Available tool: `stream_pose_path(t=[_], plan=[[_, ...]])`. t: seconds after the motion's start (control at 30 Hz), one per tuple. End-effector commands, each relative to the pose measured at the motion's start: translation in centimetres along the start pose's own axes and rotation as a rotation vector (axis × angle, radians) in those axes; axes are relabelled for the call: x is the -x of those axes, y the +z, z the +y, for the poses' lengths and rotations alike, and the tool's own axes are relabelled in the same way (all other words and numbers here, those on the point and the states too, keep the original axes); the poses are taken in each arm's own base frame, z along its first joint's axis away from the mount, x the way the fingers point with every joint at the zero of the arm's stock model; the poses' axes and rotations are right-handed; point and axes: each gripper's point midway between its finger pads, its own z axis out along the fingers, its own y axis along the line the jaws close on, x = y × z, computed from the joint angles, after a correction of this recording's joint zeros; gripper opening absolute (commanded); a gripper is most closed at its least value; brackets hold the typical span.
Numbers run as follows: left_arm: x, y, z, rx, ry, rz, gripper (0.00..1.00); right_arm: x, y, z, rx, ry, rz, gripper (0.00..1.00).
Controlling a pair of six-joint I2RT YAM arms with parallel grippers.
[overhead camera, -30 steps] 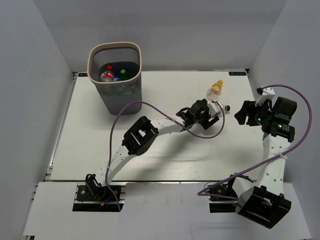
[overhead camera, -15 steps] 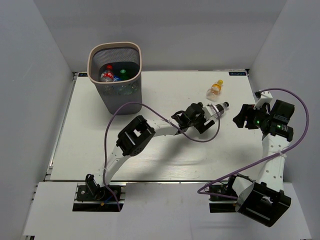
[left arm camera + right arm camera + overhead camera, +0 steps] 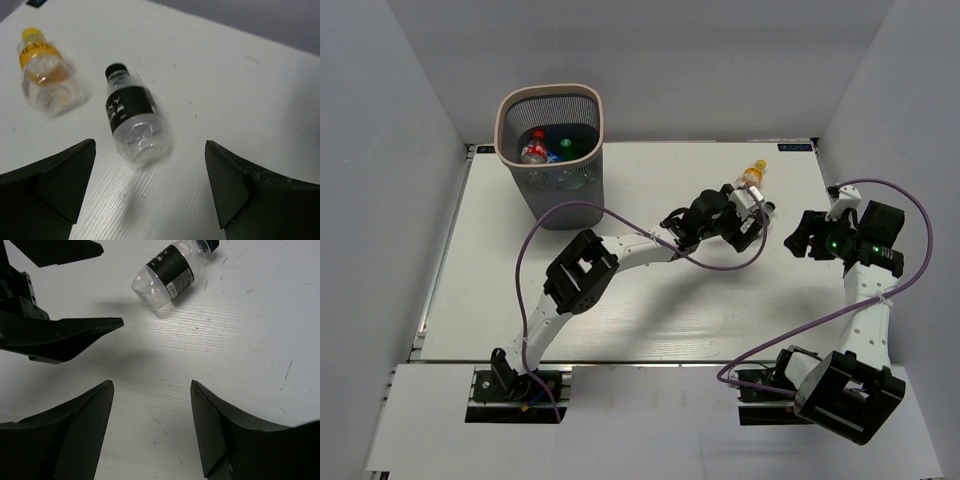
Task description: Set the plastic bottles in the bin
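1 black-labelled bottle (image 3: 132, 122), lying flat, well right of the bin (image 3: 549, 90), just ahead of left claw (image 3: 150, 145), which is spread wide and empty. 1 orange bottle (image 3: 45, 70) beside it. Right claw (image 3: 151, 382): parted, empty, farthest right of bin.

Bright, even light from above washes the white desk (image 3: 520, 290), so shadows are faint and soft-edged. In the left wrist view the clear plastic bottle with a black label (image 3: 132, 122) is slightly smeared. The small orange bottle with a yellow cap (image 3: 45, 70) to its left is blurrier, and below it the jaws of the left gripper (image 3: 150, 145) are dark and unfocused. The right wrist view shows the black-labelled bottle sharp, with white glints.
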Motion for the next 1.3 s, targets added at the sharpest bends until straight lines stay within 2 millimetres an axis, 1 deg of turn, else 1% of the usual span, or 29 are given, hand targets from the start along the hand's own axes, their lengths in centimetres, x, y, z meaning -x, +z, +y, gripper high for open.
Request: stream_pose_path(t=[0.0,0.03,0.07,0.17,0.2,0.23,0.27,0.3,0.33,0.4,0.47,0.5,0.57,0.63,0.67,0.7,0.73,0.77,0.83,0.93,0.97,1.0,1.03,1.07,1.13,1.17,1.2,1.23,1.27], plan=[[3.3,0.5,-1.5,-0.071,-0.059,-0.081,1.00,1.3,-0.2,-0.4,-0.008,-0.017,-0.041,0.69],[3.9,0.9,-2.0,-0.079,-0.053,-0.107,1.00,1.5,-0.2,-0.3,-0.010,-0.024,-0.046,0.69],[4.1,0.9,-1.9,-0.067,-0.067,-0.115,1.00,1.4,-0.2,-0.4,-0.010,-0.023,-0.046,0.69],[4.3,2.2,-0.8,0.016,-0.077,-0.131,1.00,1.3,-0.1,-0.2,-0.005,-0.012,-0.049,0.69],[3.8,2.5,-0.1,0.086,-0.081,-0.120,1.00,1.2,-0.1,-0.3,-0.005,-0.006,-0.047,0.69],[3.9,3.3,-0.3,0.100,-0.071,-0.131,1.00,1.2,-0.1,-0.2,-0.002,-0.002,-0.051,0.69],[3.3,3.7,0.1,0.120,-0.073,-0.114,1.00,1.3,0.0,-0.1,-0.002,0.011,-0.051,0.69],[3.3,4.0,0.4,0.138,-0.074,-0.119,1.00,1.4,-0.1,-0.2,-0.007,0.009,-0.060,0.69],[4.1,4.4,0.2,0.155,-0.073,-0.133,1.00,1.3,-0.1,-0.1,-0.005,0.021,-0.057,0.69],[2.9,5.1,1.4,0.228,-0.078,-0.104,1.00,1.3,-0.1,-0.1,-0.007,0.026,-0.061,0.69],[1.7,5.4,1.6,0.266,-0.063,-0.081,1.00,1.3,-0.2,-0.1,-0.010,0.029,-0.065,0.69],[1.9,5.2,2.2,0.300,-0.065,-0.080,1.00,1.1,-0.2,-0.1,-0.009,0.034,-0.062,0.69],[0.3,5.5,2.4,0.315,-0.055,-0.055,1.00,1.1,-0.2,0.0,-0.008,0.035,-0.065,0.69],[-0.1,5.7,2.6,0.324,-0.043,-0.043,1.00,0.9,-0.1,0.0,-0.004,0.047,-0.059,0.69],[-1.3,5.9,2.8,0.341,-0.041,-0.017,1.00,0.9,-0.1,0.0,-0.003,0.048,-0.060,0.69],[-1.1,5.9,2.8,0.341,-0.041,-0.017,1.00,1.1,-0.1,-0.1,-0.003,0.053,-0.066,0.69],[-1.9,6.0,3.0,0.353,-0.040,-0.005,1.00,1.2,-0.1,-0.1,-0.003,0.057,-0.066,0.69],[-1.9,6.0,3.0,0.353,-0.054,-0.008,1.00,1.3,0.0,-0.1,0.002,0.057,-0.068,0.69],[-2.3,5.8,3.2,0.369,-0.053,0.002,0.95,1.4,-0.1,-0.2,-0.002,0.061,-0.073,0.69],[-2.4,5.9,3.2,0.370,-0.063,-0.009,0.76,1.3,0.0,-0.2,0.001,0.057,-0.068,0.67],[-2.4,5.9,3.2,0.370,-0.063,-0.009,0.58,1.2,0.0,-0.2,0.002,0.062,-0.063,0.67],[-1.8,5.8,3.2,0.370,-0.064,-0.018,0.47,1.2,0.0,-0.2,0.004,0.062,-0.063,0.66],[-2.4,5.7,3.2,0.370,-0.063,-0.006,0.38,1.4,-0.1,-0.2,0.004,0.064,-0.069,0.66],[-2.0,5.4,3.2,0.370,-0.063,-0.007,0.27,1.4,-0.2,-0.1,0.008,0.066,-0.073,0.66],[-1.1,4.8,3.1,0.370,-0.074,-0.024,0.21,1.8,-0.3,0.1,0.016,0.069,-0.085,0.66],[-2.1,4.2,3.2,0.380,-0.073,-0.010,0.19,2.1,-0.4,0.2,0.022,0.069,-0.091,0.67],[0.6,3.0,3.3,0.382,-0.078,-0.054,0.16,2.6,-0.6,0.2,0.026,0.070,-0.104,0.67],[1.4,2.1,3.3,0.382,-0.079,-0.068,0.12,2.7,-0.6,0.2,0.026,0.078,-0.107,0.69],[0.3,1.1,3.1,0.381,-0.077,-0.045,0.10,3.3,-0.8,0.4,0.029,0.089,-0.119,0.71]])
